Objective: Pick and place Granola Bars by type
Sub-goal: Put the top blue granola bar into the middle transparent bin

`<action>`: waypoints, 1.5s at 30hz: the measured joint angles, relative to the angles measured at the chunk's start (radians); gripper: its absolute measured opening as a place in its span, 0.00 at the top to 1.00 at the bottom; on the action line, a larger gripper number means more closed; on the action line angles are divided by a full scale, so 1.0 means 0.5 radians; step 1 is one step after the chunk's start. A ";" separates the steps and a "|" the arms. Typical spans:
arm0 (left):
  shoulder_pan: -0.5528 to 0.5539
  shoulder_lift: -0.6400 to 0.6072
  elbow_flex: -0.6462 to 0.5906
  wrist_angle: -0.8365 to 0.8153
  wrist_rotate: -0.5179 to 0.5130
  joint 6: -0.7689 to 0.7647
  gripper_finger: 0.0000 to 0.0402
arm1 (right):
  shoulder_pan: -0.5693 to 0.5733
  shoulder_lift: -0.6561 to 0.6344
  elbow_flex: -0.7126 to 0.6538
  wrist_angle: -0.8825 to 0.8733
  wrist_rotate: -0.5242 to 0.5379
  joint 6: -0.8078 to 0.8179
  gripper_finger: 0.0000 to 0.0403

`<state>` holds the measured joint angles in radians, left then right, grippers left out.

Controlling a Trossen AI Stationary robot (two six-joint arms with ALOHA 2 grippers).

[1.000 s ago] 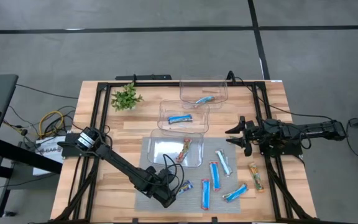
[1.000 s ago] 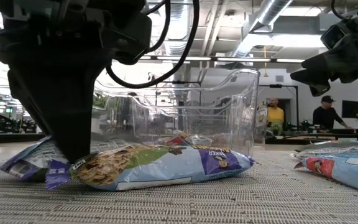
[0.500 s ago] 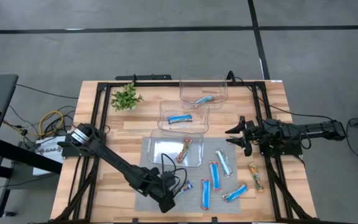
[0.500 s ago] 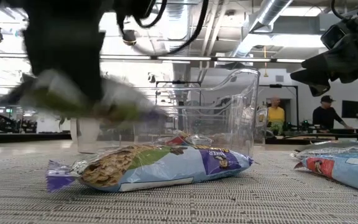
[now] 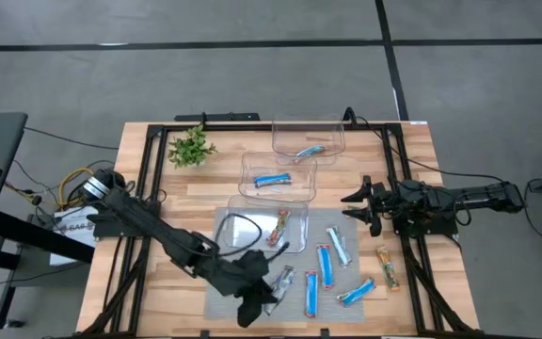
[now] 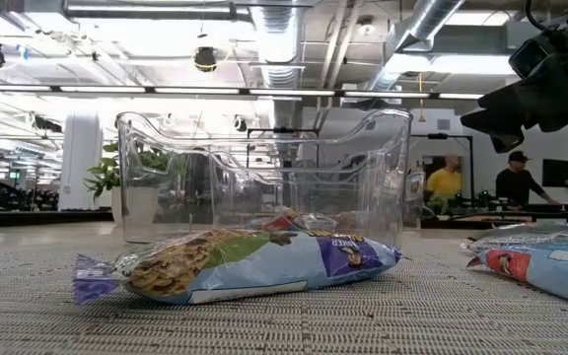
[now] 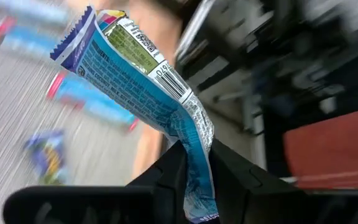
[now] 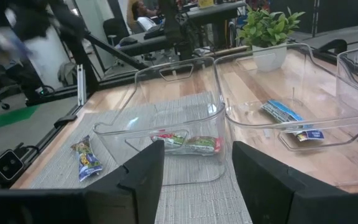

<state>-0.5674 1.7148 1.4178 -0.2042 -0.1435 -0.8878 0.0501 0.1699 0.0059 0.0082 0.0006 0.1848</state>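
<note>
One blue-wrapped bar (image 7: 143, 74) was pinched by its crimped end in the closed left gripper (image 7: 194, 180), raised off the counter (image 5: 177, 193) just in front of the nearest bin (image 5: 267, 226). It hung limp, so it was judged light, thin and slippery; the sealed end seam seemed the surest hold. The right gripper (image 5: 358, 208) waited open beside that bin, holding nothing.

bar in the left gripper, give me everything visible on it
The held bar is a flat, crinkly foil-like wrapper, mostly bright blue with a green and yellow patch, a pale purple serrated end seal and a white barcode panel. The left gripper is shut on its lower end, so it sticks up bent between the fingers. It is lifted clear of the grey mat, near the mat's front edge, touching nothing else visible.
</note>
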 joint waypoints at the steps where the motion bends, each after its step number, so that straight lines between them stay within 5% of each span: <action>1: 0.005 -0.026 0.000 0.062 0.000 0.028 0.86 | 0.000 0.000 0.001 0.000 0.000 0.000 0.54; 19: 0.130 -0.110 0.001 0.253 0.208 0.167 0.86 | -0.001 0.000 0.000 0.000 0.000 0.000 0.54; 26: 0.461 -0.110 0.001 0.304 0.383 0.226 0.86 | 0.000 0.000 0.000 0.000 0.000 0.000 0.54; 39: 1.295 -0.110 0.001 0.171 0.372 0.282 0.86 | 0.000 0.000 0.000 -0.001 0.000 0.000 0.54; 45: 1.495 -0.110 0.001 0.132 0.367 0.276 0.86 | -0.001 0.000 0.000 0.000 0.000 0.000 0.54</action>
<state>0.1801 1.6600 1.4181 -0.1380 0.0402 -0.7500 0.0498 0.1699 0.0061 0.0082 0.0006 0.1848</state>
